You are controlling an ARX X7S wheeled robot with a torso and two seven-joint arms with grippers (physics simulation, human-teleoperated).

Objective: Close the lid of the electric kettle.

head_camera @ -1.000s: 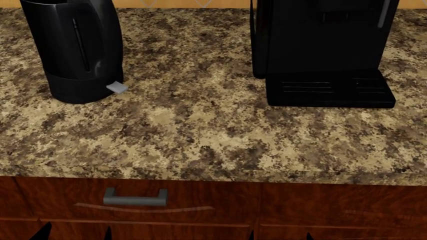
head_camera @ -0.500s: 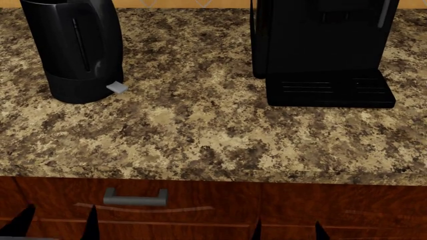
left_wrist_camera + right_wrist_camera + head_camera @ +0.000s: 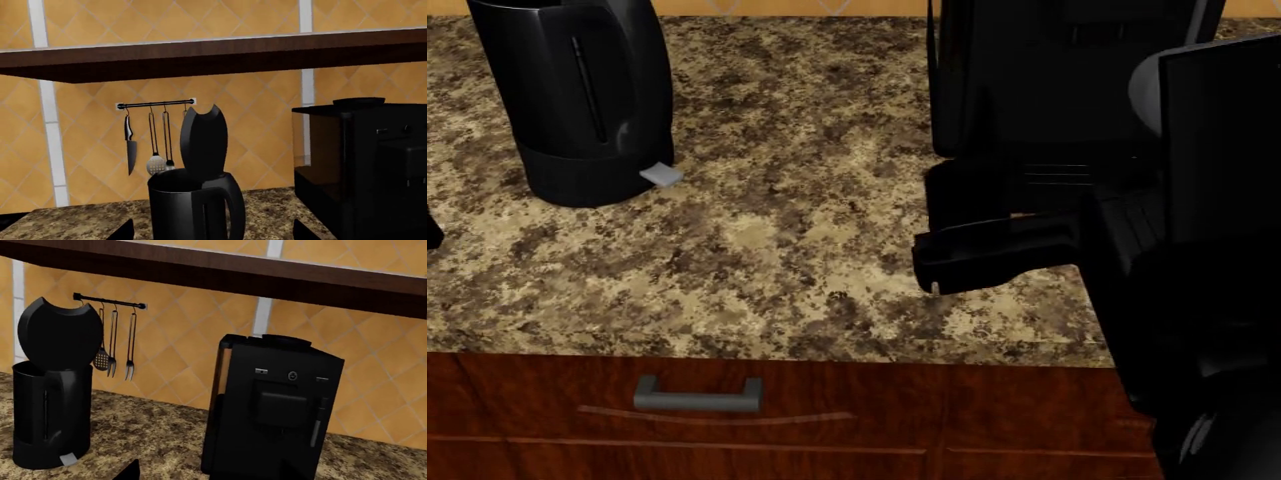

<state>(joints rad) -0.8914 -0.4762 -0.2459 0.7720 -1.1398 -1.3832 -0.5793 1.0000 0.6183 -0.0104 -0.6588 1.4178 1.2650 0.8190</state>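
Lid: the round glossy black lid (image 3: 59, 334) stands upright, open, above the tall glossy black electric kettle (image 3: 577, 95), upper left of head view.
Change: the black right gripper (image 3: 994, 250) is now over the speckled granite counter (image 3: 787, 250), well apart from the kettle; closing not begun.
Views: only wrist views show the lid.
Grippers: both spread, seen in the wrist views.

No readable text anywhere. Kettle (image 3: 50, 415) has no label or brand; coffee machine (image 3: 270, 407) shows only tiny front marks, too small to read.
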